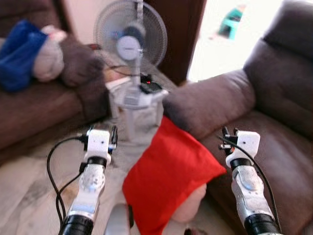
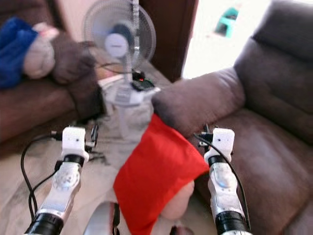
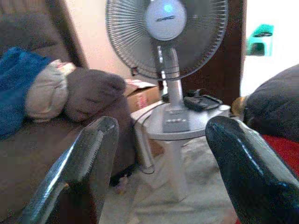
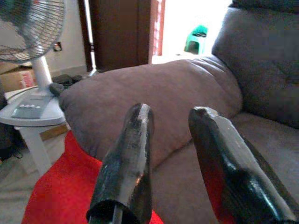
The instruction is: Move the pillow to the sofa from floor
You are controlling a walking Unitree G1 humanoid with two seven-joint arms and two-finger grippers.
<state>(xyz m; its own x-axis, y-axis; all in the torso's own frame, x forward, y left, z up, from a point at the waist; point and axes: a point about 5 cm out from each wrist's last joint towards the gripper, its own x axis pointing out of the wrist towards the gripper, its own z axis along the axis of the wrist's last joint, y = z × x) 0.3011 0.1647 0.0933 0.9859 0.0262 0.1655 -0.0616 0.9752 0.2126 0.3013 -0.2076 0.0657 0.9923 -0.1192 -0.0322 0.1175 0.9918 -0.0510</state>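
pillow (image 1: 168,176): centre foreground, leaning against the front of the sofa (image 1: 274,142) at its armrest (image 1: 210,100), lower end toward the floor (image 1: 29,191). sofa: right side. fan (image 1: 131,44): behind the pillow, standing on a small stand (image 1: 139,105) between the two seats. second sofa (image 1: 39,107): left rear, with bundled bedding (image 1: 29,51) on it. left gripper (image 1: 113,137): left of the pillow, above the floor. right gripper (image 1: 226,134): right of the pillow, over the sofa seat.

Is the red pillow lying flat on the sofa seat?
No, the red pillow leans against the front of the sofa, below its armrest.
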